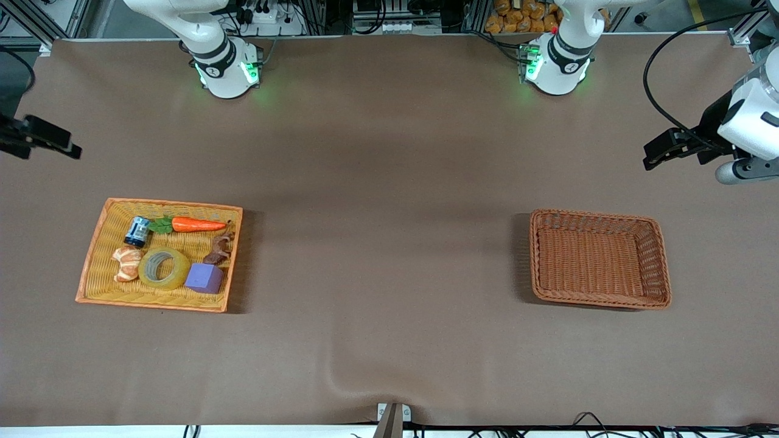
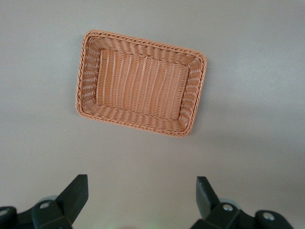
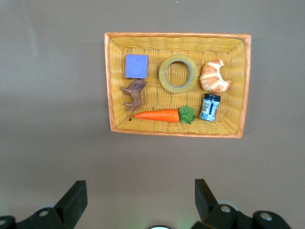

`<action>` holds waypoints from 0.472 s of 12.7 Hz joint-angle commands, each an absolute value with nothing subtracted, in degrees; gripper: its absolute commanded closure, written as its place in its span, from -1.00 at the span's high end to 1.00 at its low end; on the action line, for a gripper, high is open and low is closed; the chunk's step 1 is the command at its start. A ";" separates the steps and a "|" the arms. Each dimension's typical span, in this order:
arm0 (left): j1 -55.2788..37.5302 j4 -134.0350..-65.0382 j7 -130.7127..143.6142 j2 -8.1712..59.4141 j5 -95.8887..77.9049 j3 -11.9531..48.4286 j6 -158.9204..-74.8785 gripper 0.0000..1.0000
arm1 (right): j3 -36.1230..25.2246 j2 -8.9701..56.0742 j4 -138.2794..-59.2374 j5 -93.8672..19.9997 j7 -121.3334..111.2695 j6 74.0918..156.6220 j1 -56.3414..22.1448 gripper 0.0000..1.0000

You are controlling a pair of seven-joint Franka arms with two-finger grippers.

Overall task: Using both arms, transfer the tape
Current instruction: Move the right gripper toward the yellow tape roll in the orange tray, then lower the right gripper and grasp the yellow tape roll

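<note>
Nearest the front camera, the yellow tray (image 1: 91, 267) sits toward the right arm's end of the table, and along its nearer side lie three things in a row: a purple block (image 1: 204, 278), the tape (image 1: 164, 267) lying flat beside it with its grey-white core facing up, and a croissant (image 1: 127, 263) just beside the tape. Farther from the camera in the same tray are a small brown animal figure (image 1: 220, 247), an orange carrot (image 1: 192, 225) with green leaves, and a small blue can (image 1: 137, 231). Toward the left arm's end of the table sits the brown wicker basket (image 1: 599, 299), well apart from the tray. Higher up, the right gripper (image 3: 138, 202) hangs over bare table beside the tray, fingers spread wide and holding nothing; in the front view it shows only as a dark shape at the edge. Likewise the left gripper (image 2: 140, 198) hangs over bare table near the wicker basket, fingers spread wide and holding nothing. Both arm bases stand along the table edge farthest from the camera.
</note>
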State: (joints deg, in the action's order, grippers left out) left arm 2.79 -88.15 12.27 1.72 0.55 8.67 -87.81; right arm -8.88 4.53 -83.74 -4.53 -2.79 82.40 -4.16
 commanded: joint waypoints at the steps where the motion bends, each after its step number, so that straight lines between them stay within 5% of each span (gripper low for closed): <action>1: 2.99 -88.42 10.99 2.37 0.61 8.79 -88.77 1.00 | -8.79 10.09 -85.85 -3.95 -6.30 87.86 -6.06 1.00; 6: 2.55 -88.24 11.16 5.44 1.23 8.79 -91.40 1.00 | -8.96 23.52 -94.30 -2.73 -24.73 110.69 -4.67 1.00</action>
